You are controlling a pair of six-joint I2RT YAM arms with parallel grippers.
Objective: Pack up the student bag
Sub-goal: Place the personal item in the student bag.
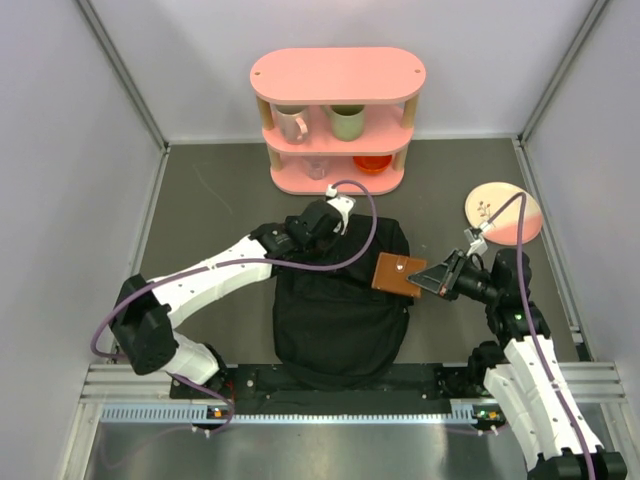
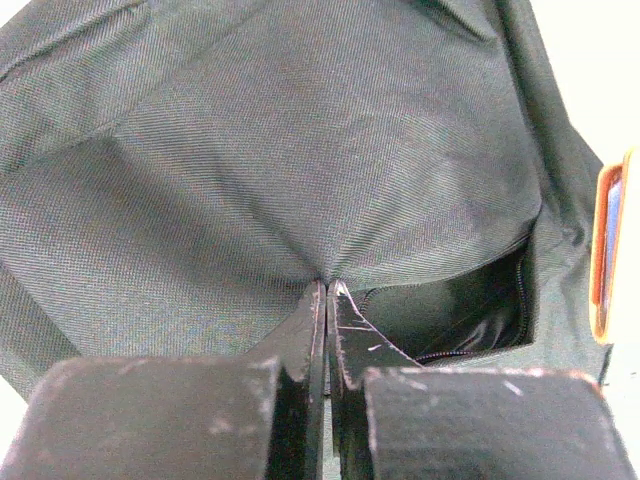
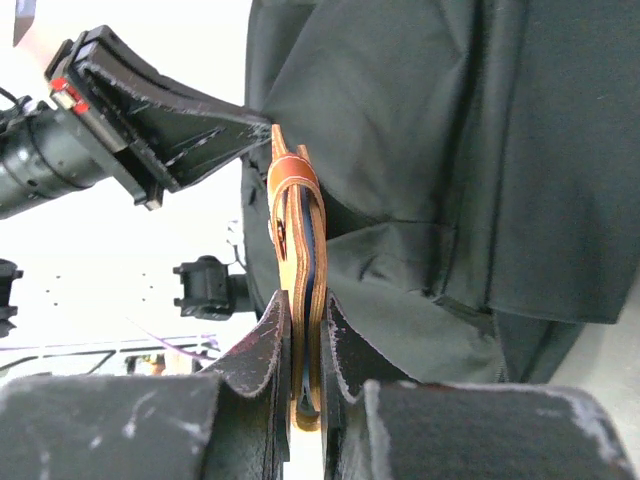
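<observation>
The student bag [image 1: 335, 315], a floppy black backpack, lies in the middle of the table. My left gripper [image 1: 337, 214] is shut on a pinch of the bag's fabric [image 2: 300, 180] at its far edge, holding up the flap. Below the flap the opening with its zipper [image 2: 470, 325] shows dark. My right gripper [image 1: 440, 278] is shut on a brown leather wallet [image 1: 398, 274] and holds it by its edge at the bag's right side. In the right wrist view the wallet [image 3: 297, 230] shows between my fingers beside the bag [image 3: 450, 150]. The wallet's edge shows in the left wrist view [image 2: 608, 250].
A pink shelf [image 1: 338, 75] stands at the back with a pink mug [image 1: 291, 123], a green mug [image 1: 347, 121], a red bowl [image 1: 372, 162] and a glass [image 1: 316, 166]. A pink and cream plate [image 1: 503, 213] lies at the right. Walls enclose the table.
</observation>
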